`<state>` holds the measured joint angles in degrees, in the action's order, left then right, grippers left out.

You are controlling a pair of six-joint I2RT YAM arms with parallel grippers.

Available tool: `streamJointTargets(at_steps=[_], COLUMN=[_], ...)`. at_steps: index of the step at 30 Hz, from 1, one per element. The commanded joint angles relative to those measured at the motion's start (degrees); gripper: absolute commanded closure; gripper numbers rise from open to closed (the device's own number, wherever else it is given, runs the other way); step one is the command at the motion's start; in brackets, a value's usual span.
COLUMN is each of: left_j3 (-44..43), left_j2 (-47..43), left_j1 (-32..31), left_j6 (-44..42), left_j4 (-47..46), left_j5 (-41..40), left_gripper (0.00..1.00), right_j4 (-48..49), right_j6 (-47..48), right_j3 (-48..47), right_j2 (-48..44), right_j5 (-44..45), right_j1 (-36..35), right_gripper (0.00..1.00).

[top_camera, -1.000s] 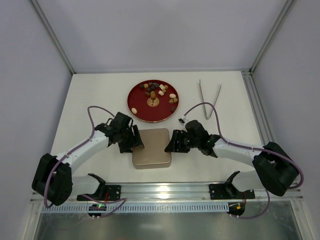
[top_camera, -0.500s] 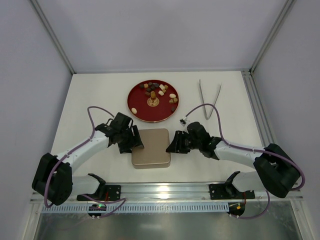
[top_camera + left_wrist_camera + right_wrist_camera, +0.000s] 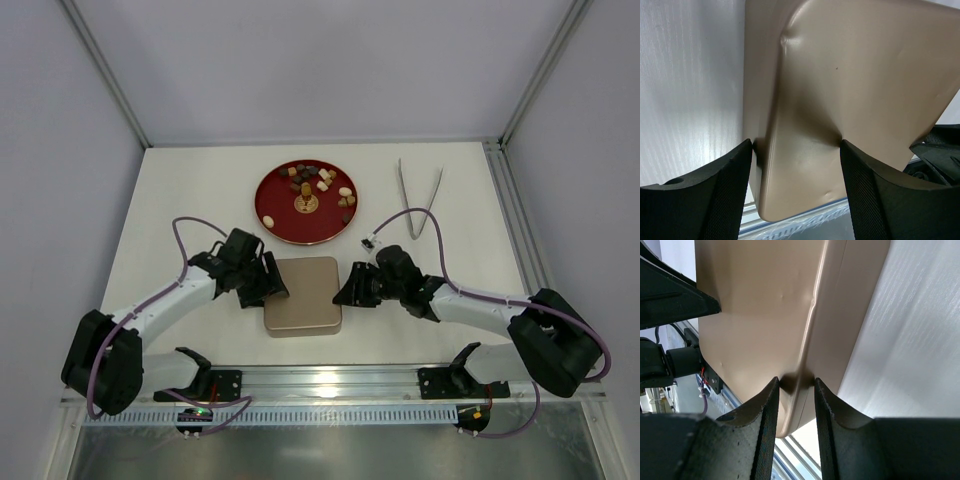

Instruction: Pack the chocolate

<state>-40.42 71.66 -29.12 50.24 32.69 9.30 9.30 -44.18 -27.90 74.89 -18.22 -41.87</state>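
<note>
Tin (image 3: 303,296): tan, satin sheen, rounded square, lid dented.
Left hand (image 3: 796,145): spread wide, clamping Tin's left edge.
Right hand (image 3: 796,382): narrow pinch on right rim; contact point shadowed.

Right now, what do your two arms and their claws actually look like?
The left arm and right arm are white tubes with chunky black joints and bases; a thin purple cable loops along each. The left claw and right claw each have two black fingers with finely textured pads.

Plain tan tin (image 3: 304,300) there, deep red plate (image 3: 275,200) with a gold emblem, chocolate (image 3: 322,178) dark brown, tan and cream, silver tongs (image 3: 414,230), white counter (image 3: 190,200).
</note>
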Motion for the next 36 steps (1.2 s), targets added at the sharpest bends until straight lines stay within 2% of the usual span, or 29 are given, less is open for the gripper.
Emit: streamJointTargets(at_steps=[1, 23, 30, 36], left_j3=[4.12, -0.36, -2.02, -8.17], left_j2=[3.31, 4.37, 3.93, 2.79], left_j1=[-0.41, -0.41, -0.41, -0.32], left_j6=[-0.14, -3.13, -4.45, -8.75], left_j4=[1.68, 1.42, 2.64, 7.73], left_j5=[-2.97, -0.43, -1.04, -4.02], left_gripper=[0.35, 0.31, 0.26, 0.2], right_j4=[-4.82, -11.32, -11.67, -13.6], right_j6=[1.99, 3.93, 3.84, 4.8], right_j3=[0.83, -3.65, -4.0, -6.46], right_j2=[0.96, -1.33, -2.21, -4.75], right_j5=[3.98, 5.12, 5.04, 5.12], right_j1=[-0.41, -0.41, -0.32, -0.06], right_gripper=[0.66, 0.66, 0.65, 0.52])
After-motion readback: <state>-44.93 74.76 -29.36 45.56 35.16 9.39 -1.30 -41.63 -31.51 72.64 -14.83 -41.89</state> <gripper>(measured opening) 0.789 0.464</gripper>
